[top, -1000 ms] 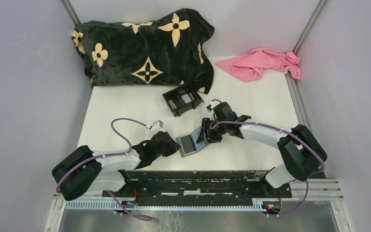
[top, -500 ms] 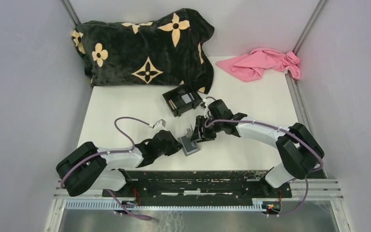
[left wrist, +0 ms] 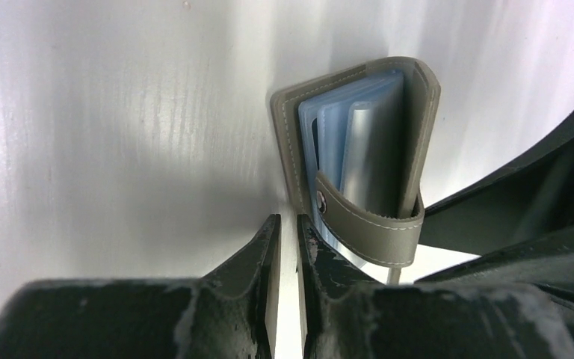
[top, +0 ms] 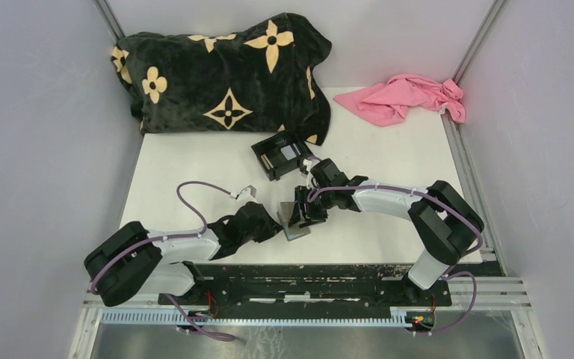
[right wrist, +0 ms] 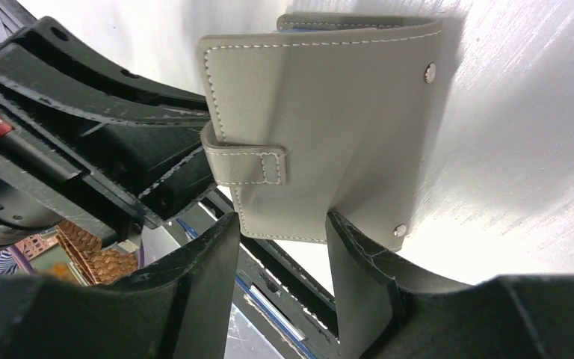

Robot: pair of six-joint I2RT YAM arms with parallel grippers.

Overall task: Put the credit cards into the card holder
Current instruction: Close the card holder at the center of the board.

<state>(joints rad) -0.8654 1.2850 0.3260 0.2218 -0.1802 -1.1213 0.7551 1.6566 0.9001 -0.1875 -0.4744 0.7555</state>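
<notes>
Holder (top: 293,219) sits half-closed just nearside of the box (top: 282,155), between my two hands. Left hand (left wrist: 284,243) is pressed almost together at its back cover; right hand (right wrist: 280,228) is spread astride the front flap. It looks light and floppy. I'd grip the stitched cover edge, not the thin sleeves (left wrist: 329,127).

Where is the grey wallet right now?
In the top view the wallet sits near the table's front, between the left hand and right hand.

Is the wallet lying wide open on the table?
No, the wallet is folded over, with its strap wrapped around one edge.
</notes>
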